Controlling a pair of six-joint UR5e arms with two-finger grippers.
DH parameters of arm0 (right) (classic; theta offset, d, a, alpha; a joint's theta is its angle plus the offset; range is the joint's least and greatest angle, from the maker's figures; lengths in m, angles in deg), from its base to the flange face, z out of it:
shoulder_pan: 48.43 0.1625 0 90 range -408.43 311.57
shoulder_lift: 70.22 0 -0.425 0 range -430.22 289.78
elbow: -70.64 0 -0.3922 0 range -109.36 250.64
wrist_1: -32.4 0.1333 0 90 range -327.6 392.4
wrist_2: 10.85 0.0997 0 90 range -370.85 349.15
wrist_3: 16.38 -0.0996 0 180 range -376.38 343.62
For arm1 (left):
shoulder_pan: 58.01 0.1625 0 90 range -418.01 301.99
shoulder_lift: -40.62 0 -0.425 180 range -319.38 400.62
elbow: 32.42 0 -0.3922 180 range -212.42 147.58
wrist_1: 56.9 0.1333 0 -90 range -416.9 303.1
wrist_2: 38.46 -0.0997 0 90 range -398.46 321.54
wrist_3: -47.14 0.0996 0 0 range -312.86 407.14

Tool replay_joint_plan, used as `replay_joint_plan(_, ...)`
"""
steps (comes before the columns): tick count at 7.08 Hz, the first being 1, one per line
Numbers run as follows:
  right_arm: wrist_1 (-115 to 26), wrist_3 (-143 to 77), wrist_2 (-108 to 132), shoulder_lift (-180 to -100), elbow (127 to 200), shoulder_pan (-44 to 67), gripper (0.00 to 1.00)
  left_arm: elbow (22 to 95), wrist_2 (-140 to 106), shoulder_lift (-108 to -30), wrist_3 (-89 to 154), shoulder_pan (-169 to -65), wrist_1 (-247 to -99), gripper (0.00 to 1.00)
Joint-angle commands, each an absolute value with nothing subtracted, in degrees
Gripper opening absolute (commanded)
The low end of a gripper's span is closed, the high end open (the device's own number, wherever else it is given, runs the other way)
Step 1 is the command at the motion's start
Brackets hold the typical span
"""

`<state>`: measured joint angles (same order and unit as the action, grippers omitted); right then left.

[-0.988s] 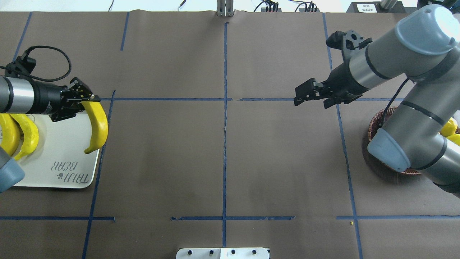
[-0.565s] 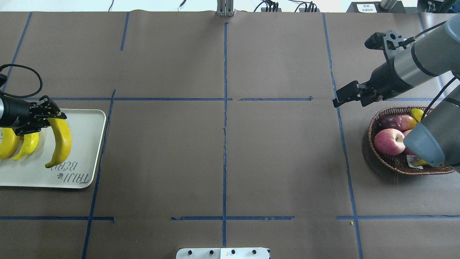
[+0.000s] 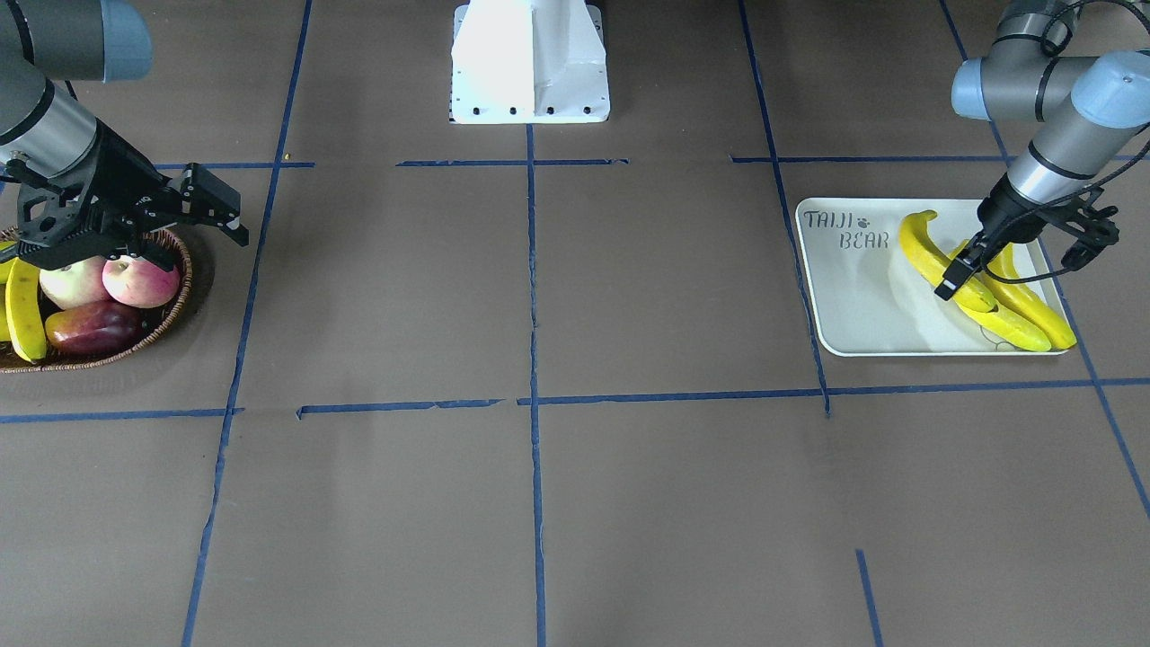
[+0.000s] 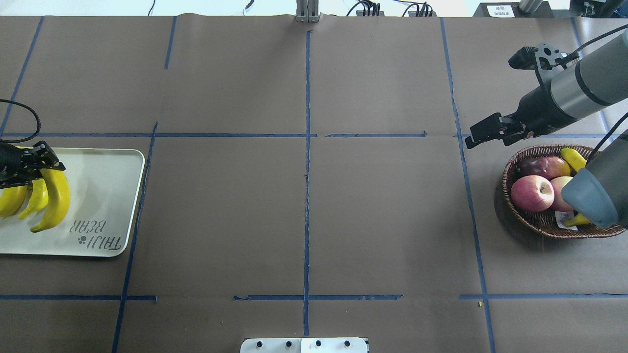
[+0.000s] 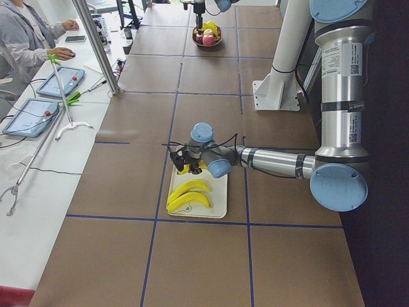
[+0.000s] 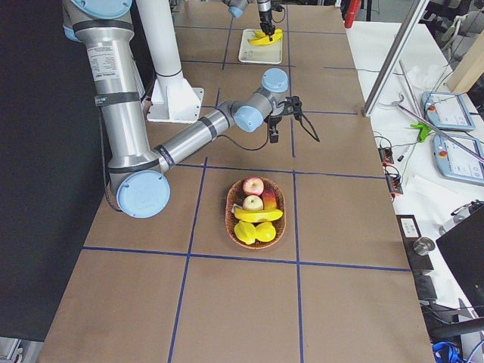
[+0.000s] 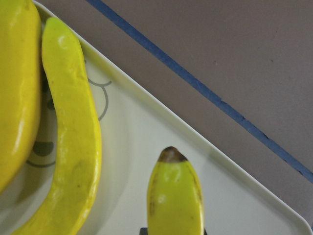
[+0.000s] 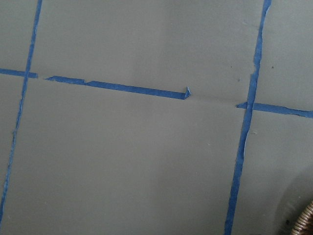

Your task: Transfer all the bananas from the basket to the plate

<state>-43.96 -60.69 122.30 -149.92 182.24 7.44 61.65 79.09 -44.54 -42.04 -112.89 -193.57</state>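
robotics lab: brown paper-covered table [image 4: 221, 220] gridded with blue tape [image 4: 306, 196]; seated operator [image 5: 25, 35] and tablets [image 5: 32, 116] at upper left of the left side view.

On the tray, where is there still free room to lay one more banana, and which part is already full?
Free: the strip of the tray between the banana in the left gripper and the rim toward the table's middle, lettering included. Crowded: the outer side, where the other two bananas lie close beside it.
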Motion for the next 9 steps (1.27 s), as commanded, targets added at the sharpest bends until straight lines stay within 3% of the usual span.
replay_joint_plan(1, -43.98, -60.67, 122.3, -149.77, 182.26, 7.38, 1.0, 59.69, 79.05, -45.16, -41.28, -114.61, -193.39, 0.06)
replay_joint_plan(4, -43.98, -60.67, 122.3, -149.68, 182.26, 7.38, 1.0, 58.9, 78.96, -46.4, -41.1, -114.7, -193.48, 0.99)
replay_joint_plan(9, -43.98, -58.06, 124.14, -154.31, 184.0, 10.97, 1.0, 64.5, 87.67, -48.66, -33.89, -119.27, -193.48, 1.0)
